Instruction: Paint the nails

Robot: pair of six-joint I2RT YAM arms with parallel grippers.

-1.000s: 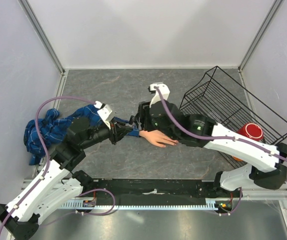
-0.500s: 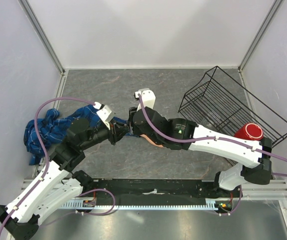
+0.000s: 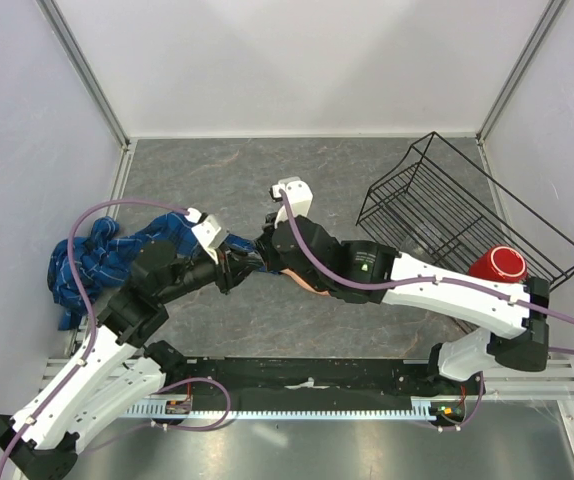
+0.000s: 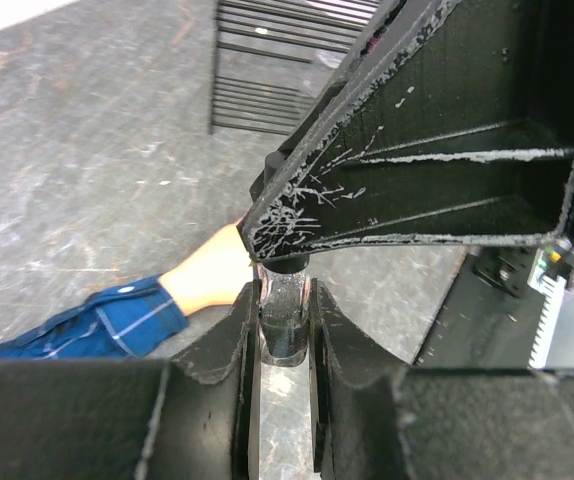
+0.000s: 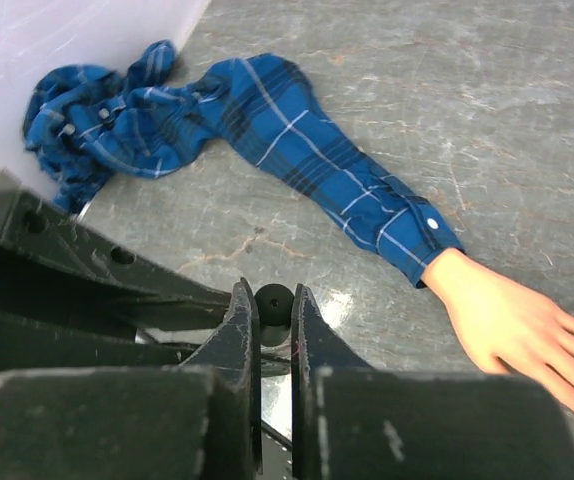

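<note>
The hand (image 5: 512,322) lies at the lower right of the right wrist frame, long axis pointing lower right; its nails are too small to see. The left gripper (image 4: 285,300), narrow, clamps a small bottle (image 4: 285,330); the right gripper (image 5: 274,312) pinches a dark cap (image 5: 273,298).

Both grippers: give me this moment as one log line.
left gripper: shut on small bottle | right gripper: shut on dark cap | mannequin hand: lying on table, clear of grippers

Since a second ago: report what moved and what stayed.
The right hand swung left, over the mannequin hand, to meet the left hand. It now pinches the black cap of the small bottle that the left hand grips. The left hand barely shifted. The plaid sleeve, wire basket and red cup stayed put.
</note>
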